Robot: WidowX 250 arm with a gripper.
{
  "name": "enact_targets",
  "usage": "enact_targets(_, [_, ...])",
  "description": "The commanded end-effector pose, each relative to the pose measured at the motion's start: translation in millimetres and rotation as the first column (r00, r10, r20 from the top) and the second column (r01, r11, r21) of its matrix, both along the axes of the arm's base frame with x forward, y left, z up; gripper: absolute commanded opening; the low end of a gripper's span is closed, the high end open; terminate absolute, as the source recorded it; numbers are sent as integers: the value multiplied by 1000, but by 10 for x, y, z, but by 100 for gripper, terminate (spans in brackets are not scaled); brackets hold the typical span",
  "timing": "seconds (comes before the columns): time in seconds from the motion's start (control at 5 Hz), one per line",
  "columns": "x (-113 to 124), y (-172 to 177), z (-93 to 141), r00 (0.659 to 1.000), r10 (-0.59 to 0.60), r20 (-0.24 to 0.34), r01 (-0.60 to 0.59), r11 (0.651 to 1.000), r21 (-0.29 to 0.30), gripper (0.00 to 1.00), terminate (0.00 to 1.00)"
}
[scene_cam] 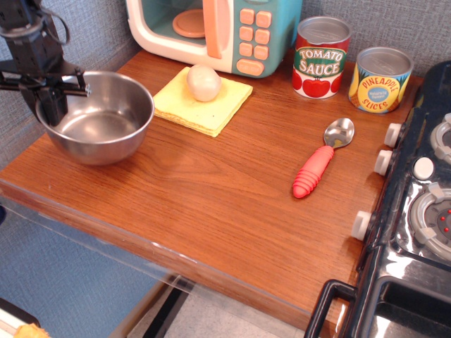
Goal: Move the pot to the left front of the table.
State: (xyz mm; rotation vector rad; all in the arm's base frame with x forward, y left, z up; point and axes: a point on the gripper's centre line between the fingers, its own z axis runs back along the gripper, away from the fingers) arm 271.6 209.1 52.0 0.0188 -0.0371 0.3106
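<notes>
Pot sat at table's left front, near the edge, w/ gripper closed on its far-left rim. Best move, imo: confirm it rested flat, open jaws, lift straight up w/o dragging it.

A round stainless-steel pot sits at the left front of the brown wood-grain counter. Right of it, a pale egg rests on a yellow cloth, before a toy microwave. Further right lie a red-handled spoon and two tin cans.
</notes>
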Motion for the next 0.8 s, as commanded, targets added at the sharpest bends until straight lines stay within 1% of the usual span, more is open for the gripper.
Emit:
enact_targets(0.0, [39,143,75,998,-12,-55,16,998,64,0,0])
enact_targets(0.2, [18,188,55,997,13,-70,-8,998,62,100,0])
enact_targets(0.6, [25,167,152,999,-16,-34,18,998,58,100,0])
